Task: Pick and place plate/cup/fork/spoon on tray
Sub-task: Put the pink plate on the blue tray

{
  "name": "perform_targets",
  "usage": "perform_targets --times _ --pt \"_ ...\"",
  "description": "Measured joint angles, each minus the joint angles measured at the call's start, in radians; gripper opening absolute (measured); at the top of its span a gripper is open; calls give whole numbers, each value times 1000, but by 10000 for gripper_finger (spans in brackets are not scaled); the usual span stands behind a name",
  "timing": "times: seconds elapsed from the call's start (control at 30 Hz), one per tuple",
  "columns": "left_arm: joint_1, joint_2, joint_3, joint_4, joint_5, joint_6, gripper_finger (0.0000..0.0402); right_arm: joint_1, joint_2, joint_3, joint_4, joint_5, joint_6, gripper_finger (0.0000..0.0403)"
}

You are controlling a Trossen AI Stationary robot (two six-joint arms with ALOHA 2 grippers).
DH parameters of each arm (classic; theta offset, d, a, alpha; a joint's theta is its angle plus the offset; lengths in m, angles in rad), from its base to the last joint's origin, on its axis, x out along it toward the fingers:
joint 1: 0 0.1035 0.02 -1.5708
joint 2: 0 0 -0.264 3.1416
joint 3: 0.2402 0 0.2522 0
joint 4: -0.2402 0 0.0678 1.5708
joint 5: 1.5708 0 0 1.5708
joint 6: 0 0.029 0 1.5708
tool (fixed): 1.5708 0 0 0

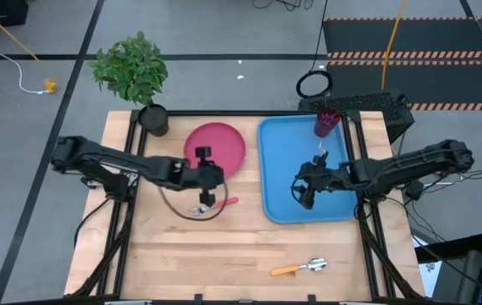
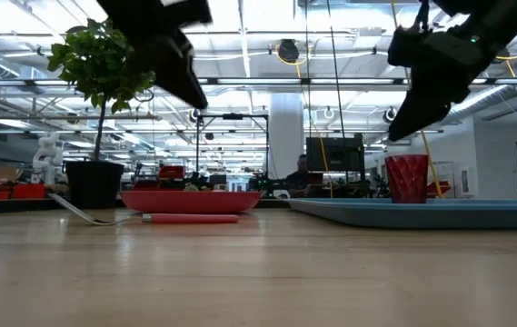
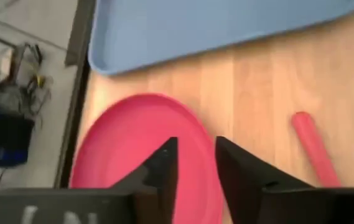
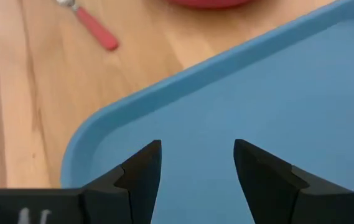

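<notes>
Blue tray (image 1: 285,202) fills the centre-right of the high view, and only the cup (image 1: 326,122) stands on it so far, in its upper right corner. You have the plate (image 1: 224,144) left to move: it lies on the wooden table (image 1: 224,254) just left of the tray, apart from it. A red-handled utensil (image 1: 217,206) lies below the plate, and an orange-handled one (image 1: 300,268) sits near the bottom edge of the frame; both wait on the wood. Your left gripper (image 3: 195,163) hangs above the plate's lower rim, fingers a narrow gap apart, holding nothing. Your right gripper (image 4: 196,163) hovers over the tray's lower left part, fingers spread, empty. I judge roughly one item of four done.
</notes>
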Motion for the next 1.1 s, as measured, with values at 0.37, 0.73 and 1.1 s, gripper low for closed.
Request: perform_targets --times 0.37,0.73,1.1 --pt "10 198 -6 -56 51 -56 181 46 -5 -1 -43 -2 47 194" --pt "81 303 -6 46 86 -37 182 84 -29 -1 -31 -26 117 194" --pt "125 350 -7 97 112 41 145 106 -36 0 -41 -25 132 194"
